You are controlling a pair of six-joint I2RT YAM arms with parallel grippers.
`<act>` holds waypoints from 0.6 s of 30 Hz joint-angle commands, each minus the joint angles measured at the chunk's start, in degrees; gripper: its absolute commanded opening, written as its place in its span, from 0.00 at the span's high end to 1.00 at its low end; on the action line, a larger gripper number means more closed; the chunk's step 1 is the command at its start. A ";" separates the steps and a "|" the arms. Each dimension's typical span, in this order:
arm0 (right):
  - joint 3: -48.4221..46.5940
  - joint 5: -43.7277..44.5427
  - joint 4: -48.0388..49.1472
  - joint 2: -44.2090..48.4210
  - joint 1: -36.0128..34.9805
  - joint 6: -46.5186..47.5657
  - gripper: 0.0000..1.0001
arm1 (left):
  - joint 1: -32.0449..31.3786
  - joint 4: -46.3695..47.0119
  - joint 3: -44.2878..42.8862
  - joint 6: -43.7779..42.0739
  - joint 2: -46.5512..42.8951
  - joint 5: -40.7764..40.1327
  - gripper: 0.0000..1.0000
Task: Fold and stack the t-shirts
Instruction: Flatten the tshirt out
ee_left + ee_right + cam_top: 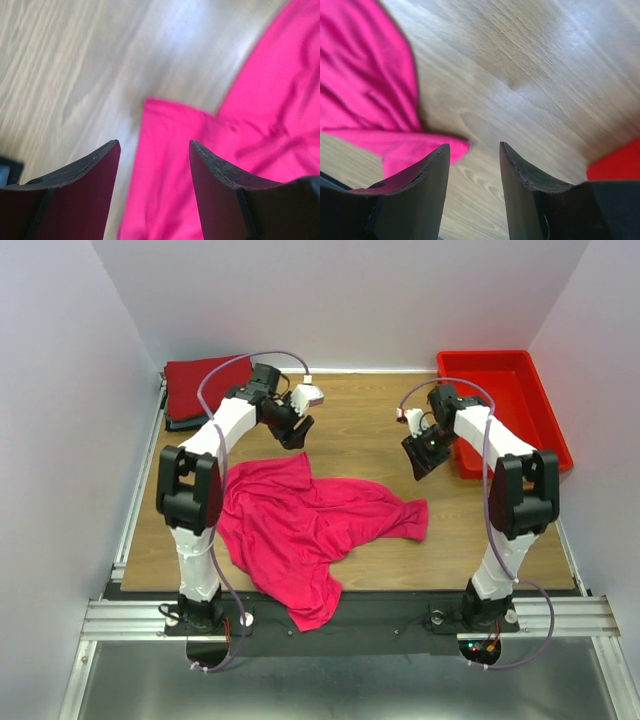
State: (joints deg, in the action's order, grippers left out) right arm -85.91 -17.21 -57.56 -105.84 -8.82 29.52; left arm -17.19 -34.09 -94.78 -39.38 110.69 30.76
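Note:
A bright pink t-shirt lies crumpled and unfolded on the wooden table, its lower part hanging over the near edge. A folded dark red t-shirt lies on a stack at the back left. My left gripper is open and empty, held above the pink shirt's upper corner. My right gripper is open and empty, above bare wood just right of the pink shirt's right end.
A red plastic bin stands at the back right, and its corner shows in the right wrist view. A dark edge of another folded garment shows under the dark red one. White walls close in the table.

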 commanded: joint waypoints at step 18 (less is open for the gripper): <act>6.28 -1.86 -2.73 -1.38 -0.41 1.15 0.50 | -2.41 3.59 -2.87 3.60 14.63 -4.22 0.40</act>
State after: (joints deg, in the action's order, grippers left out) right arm -80.01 -17.63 -58.26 -110.61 -8.82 29.12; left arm -19.55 -30.70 -97.32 -35.92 125.05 26.24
